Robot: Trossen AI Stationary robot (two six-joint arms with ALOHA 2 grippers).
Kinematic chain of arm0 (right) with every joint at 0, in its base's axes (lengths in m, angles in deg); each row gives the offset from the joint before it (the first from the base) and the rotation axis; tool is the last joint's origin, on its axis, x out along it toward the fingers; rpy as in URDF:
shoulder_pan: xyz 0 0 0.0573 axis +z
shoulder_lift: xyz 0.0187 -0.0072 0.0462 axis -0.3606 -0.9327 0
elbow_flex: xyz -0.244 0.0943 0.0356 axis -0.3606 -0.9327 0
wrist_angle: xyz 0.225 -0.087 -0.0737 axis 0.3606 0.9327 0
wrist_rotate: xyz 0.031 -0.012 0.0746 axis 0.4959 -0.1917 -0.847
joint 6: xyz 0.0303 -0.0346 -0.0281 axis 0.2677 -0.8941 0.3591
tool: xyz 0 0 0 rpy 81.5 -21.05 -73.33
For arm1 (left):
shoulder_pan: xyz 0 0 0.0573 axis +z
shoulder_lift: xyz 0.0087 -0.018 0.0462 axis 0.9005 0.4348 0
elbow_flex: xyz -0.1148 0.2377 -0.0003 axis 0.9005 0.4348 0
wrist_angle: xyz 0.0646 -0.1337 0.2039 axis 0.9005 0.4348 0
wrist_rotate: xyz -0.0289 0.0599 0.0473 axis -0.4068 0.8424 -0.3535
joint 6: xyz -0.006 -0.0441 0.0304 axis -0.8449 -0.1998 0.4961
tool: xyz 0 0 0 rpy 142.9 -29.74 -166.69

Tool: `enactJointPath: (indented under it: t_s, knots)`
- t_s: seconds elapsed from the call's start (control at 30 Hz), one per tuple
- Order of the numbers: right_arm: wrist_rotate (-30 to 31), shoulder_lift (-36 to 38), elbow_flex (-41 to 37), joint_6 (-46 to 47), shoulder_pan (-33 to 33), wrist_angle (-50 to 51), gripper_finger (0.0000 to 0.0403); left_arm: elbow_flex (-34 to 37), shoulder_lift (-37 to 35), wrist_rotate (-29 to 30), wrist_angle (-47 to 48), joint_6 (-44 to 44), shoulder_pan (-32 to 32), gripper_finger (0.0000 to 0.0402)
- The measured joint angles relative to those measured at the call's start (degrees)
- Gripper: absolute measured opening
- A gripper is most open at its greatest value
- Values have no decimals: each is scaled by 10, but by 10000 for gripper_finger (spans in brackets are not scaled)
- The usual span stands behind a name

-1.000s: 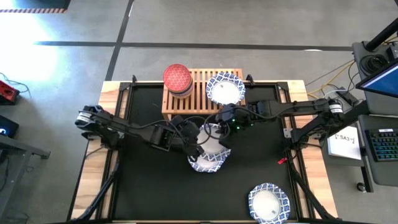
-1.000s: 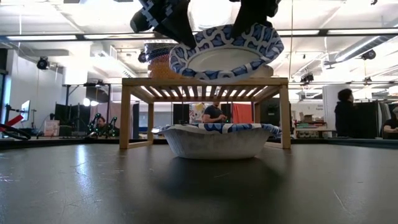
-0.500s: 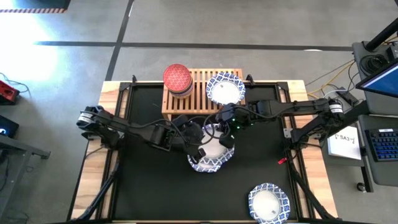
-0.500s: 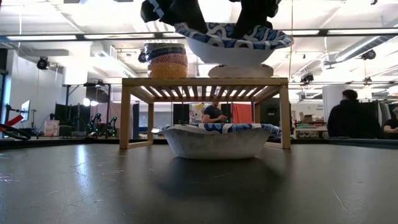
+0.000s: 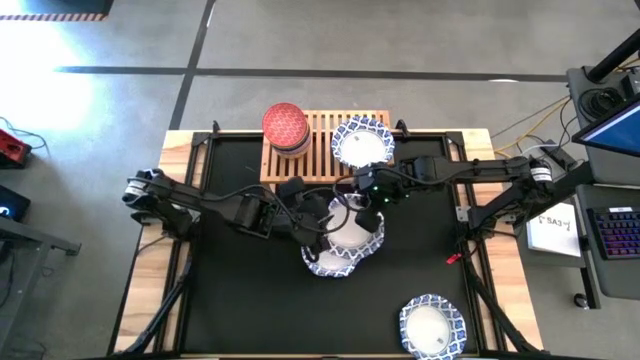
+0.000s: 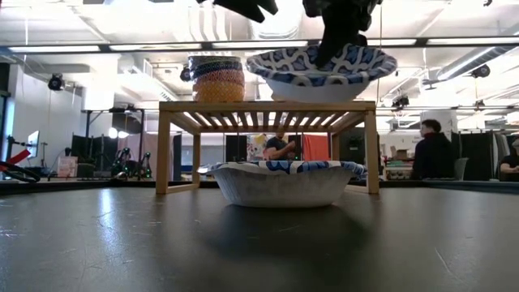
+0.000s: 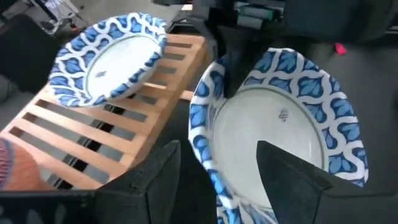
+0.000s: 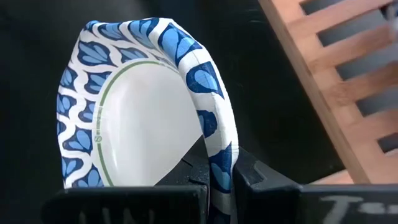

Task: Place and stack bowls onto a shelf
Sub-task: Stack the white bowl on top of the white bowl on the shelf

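My right gripper (image 5: 366,196) is shut on a white bowl with a blue-patterned rim (image 5: 356,226), held in the air just in front of the light-wood shelf (image 5: 318,165). My left gripper (image 7: 217,180) stands open right beside that bowl's left rim and touches nothing. Under the held bowl a second patterned bowl (image 6: 280,182) rests on its base on the black mat. Another patterned bowl (image 5: 362,143) sits on the shelf's slats at the right. A stack of small bowls with a red one on top (image 5: 285,126) stands on the shelf's left end. My right gripper pinches the held bowl's rim (image 8: 217,155) at its far side, one finger inside the bowl and one outside. The fingers (image 8: 255,177) come slanting down from the table's far right. The bowl (image 6: 320,69) hangs about level, mouth up, at the height of the shelf top, clear of the bowl below.
One more patterned bowl (image 5: 432,328) lies near the table's front right corner. The black mat (image 5: 230,300) is bare at the left and front. Beyond the table, people (image 6: 430,150) show in the room.
My left gripper has opened, let go of the held bowl's left rim and gone up and off to the left. The bowl, tilted a second ago, has swung level and shifted a little toward the table's right, now held by my right gripper alone.
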State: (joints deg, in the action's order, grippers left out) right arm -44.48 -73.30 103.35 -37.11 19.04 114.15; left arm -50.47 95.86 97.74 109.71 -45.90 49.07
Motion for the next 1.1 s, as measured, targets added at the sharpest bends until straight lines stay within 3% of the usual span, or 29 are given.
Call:
enactJointPath:
  t_s: [0.13, 0.43, 0.73, 0.93, 1.1]
  knots:
    - [7, 16, 15, 2, -10, 20, 11, -11, -3, 2, 36, -16, -2, 195]
    - [116, 65, 72, -29, -89, 33, 11, -7, 1, 3, 44, -36, -20, 194]
    - [113, 79, 108, -36, -221, 28, 11, -6, 3, 5, 50, -67, -65, 194]
    - [62, 68, 108, -37, -304, 9, 11, -4, 3, 54, 65, -76, -82, 194]
    - [9, 49, 108, -30, -333, 7, 11, -4, 4, 60, 95, -96, -87, 194]
